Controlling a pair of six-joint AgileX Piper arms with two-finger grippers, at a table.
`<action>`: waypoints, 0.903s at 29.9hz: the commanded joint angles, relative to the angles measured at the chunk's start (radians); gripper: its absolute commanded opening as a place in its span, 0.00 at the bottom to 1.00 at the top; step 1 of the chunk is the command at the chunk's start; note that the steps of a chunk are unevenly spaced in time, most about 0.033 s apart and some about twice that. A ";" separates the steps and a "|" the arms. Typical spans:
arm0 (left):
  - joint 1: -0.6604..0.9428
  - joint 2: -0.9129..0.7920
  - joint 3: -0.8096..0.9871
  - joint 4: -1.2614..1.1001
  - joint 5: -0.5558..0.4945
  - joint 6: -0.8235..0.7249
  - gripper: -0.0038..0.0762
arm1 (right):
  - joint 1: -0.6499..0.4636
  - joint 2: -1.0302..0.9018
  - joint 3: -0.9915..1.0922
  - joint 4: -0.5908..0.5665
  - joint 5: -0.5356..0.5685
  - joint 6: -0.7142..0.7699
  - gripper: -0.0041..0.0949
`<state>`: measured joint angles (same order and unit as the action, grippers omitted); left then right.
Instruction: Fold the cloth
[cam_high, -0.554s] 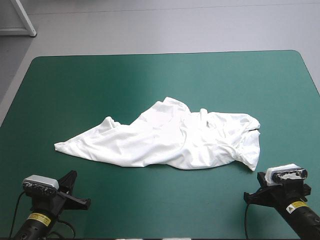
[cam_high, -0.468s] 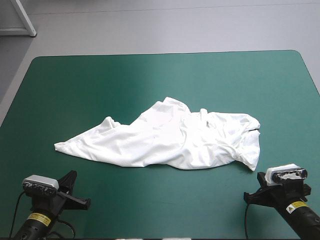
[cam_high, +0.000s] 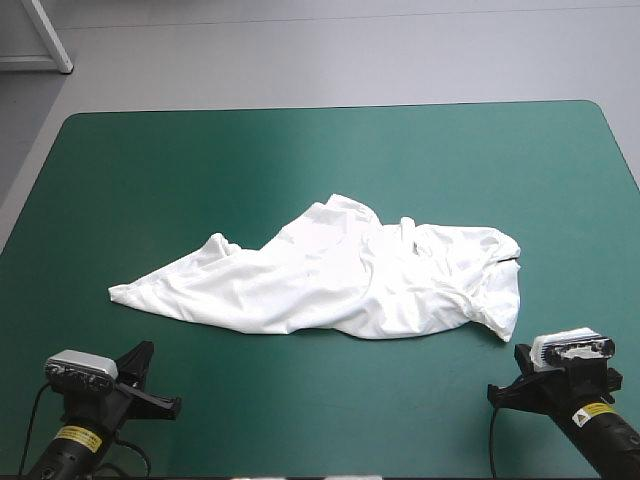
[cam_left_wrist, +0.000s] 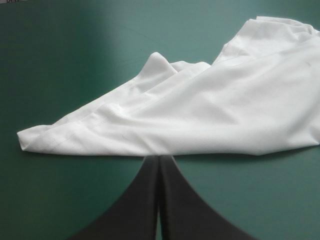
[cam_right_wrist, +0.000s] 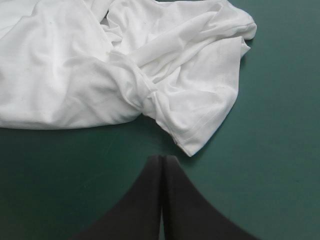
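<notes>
The white T-shirt (cam_high: 340, 280) lies crumpled and stretched across the middle of the teal-green table, one pointed end toward the left, a bunched end toward the right. My left gripper (cam_high: 145, 358) sits near the front left edge, shut and empty. In the left wrist view its tip (cam_left_wrist: 159, 159) stops just short of the T-shirt (cam_left_wrist: 210, 115). My right gripper (cam_high: 522, 358) rests near the front right edge, also shut and empty. Ahead of its tip (cam_right_wrist: 161, 159) lies a twisted, knotted fold of the T-shirt (cam_right_wrist: 125, 70), a small gap of cover between them.
Bare teal-green cover (cam_high: 300, 160) surrounds the T-shirt, widest toward the far edge. A white frame leg (cam_high: 48, 35) stands on the floor beyond the table's far left corner.
</notes>
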<state>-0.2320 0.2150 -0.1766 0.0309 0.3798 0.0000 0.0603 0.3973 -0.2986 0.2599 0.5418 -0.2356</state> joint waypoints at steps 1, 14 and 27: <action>-0.007 0.009 -0.036 -0.004 -0.070 0.000 0.13 | 0.005 0.005 -0.025 0.004 -0.055 -0.003 0.05; -0.007 0.132 -0.339 0.228 0.306 -0.233 0.51 | 0.005 0.083 -0.304 -0.145 0.216 0.192 0.77; -0.007 0.733 -0.625 0.298 0.467 -0.246 0.51 | 0.005 0.261 -0.607 -0.198 0.559 0.236 0.76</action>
<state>-0.2320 0.8365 -0.7495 0.3190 0.9176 -0.2229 0.0603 0.6444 -0.8507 0.0579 1.0894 -0.0166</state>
